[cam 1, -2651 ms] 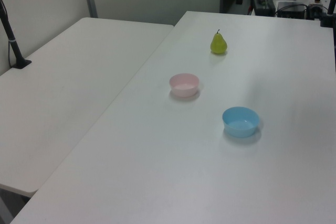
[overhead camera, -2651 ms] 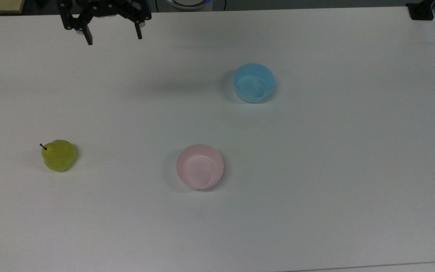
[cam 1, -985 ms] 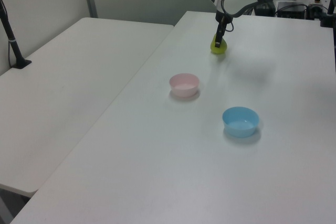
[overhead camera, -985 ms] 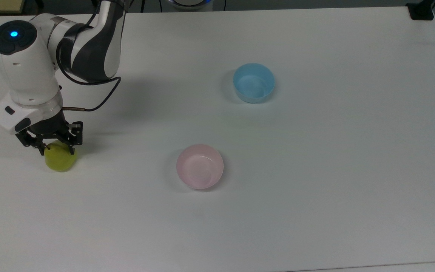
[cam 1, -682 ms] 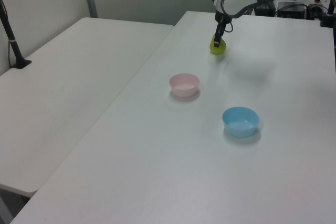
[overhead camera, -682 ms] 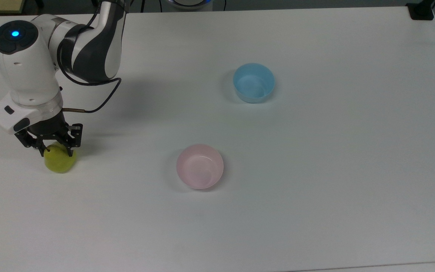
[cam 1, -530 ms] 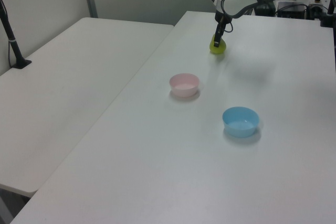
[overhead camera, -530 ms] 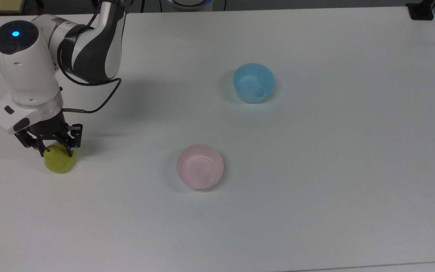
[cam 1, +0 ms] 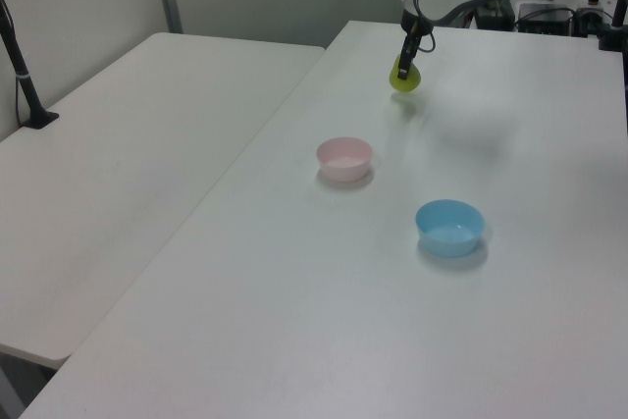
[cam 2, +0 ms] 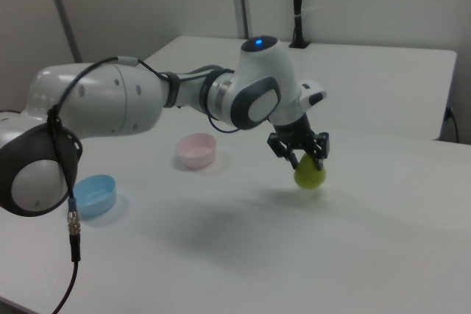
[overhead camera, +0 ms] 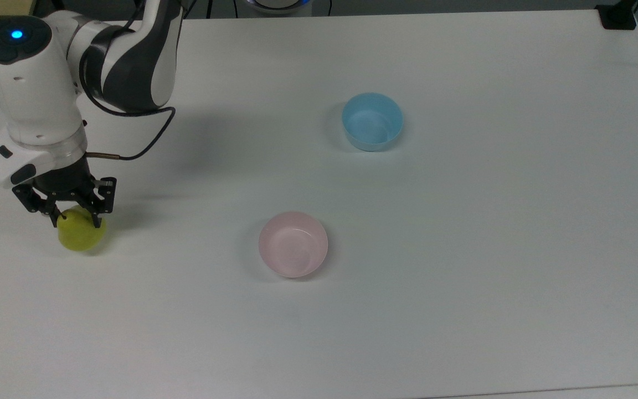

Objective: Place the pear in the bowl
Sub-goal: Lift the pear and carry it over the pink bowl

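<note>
Yellow-green and small, the pear (overhead camera: 80,235) sat at the far left of the top view, and your gripper (overhead camera: 73,220) had its jaws clamped on the upper part of the fruit, one finger on each side of the neck. In the right view the pear (cam 2: 310,174) hung clear of the white table (overhead camera: 463,277), with its shadow lying apart beneath it, so you could judge the grasp made and the lift begun; the left view agreed, showing the fruit (cam 1: 403,76) raised a little above the surface under the gripper (cam 1: 402,65). Moving rightward in the top view, the pink bowl (overhead camera: 293,244) stood empty and well apart from the pear, nearer the top view's bottom edge than the blue bowl (overhead camera: 372,121), which stood farther right and higher in the top view and was also empty. The step in hand, then, was the carry: you had the pear but had not yet brought it over its target. The next move called for you to take the fruit rightward across the top view at enough height to pass the pink rim, stop it above the middle of that bowl, lower it, and only then part the fingers. You would have needed to keep away from the blue bowl, which is alike in size and easy to mistake.
</note>
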You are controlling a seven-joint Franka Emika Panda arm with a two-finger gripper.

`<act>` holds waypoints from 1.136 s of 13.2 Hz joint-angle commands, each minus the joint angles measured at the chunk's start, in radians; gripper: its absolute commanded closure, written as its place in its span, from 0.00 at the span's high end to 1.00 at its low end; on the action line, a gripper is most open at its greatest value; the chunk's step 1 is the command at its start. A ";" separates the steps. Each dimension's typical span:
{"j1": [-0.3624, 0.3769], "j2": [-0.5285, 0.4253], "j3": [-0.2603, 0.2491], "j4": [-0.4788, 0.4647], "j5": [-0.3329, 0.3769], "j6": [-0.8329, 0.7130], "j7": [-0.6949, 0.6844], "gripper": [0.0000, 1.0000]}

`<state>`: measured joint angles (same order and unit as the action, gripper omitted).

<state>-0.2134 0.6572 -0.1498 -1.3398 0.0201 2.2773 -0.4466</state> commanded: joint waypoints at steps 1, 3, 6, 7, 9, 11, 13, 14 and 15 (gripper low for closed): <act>0.032 -0.123 -0.004 -0.029 -0.006 -0.132 0.031 0.10; 0.071 -0.175 -0.004 -0.029 -0.008 -0.220 0.038 0.10; 0.132 -0.244 -0.004 -0.029 -0.006 -0.310 0.090 0.10; 0.153 -0.269 -0.002 -0.029 -0.005 -0.335 0.112 0.10; 0.187 -0.310 -0.002 -0.029 -0.003 -0.381 0.137 0.10; 0.233 -0.326 -0.002 -0.030 0.000 -0.392 0.166 0.10; 0.282 -0.326 -0.002 -0.032 0.001 -0.386 0.238 0.10; 0.317 -0.323 -0.002 -0.035 0.001 -0.378 0.277 0.10; 0.330 -0.321 -0.002 -0.036 0.001 -0.377 0.291 0.10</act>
<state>0.0641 0.3574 -0.1422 -1.3439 0.0213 1.8971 -0.2180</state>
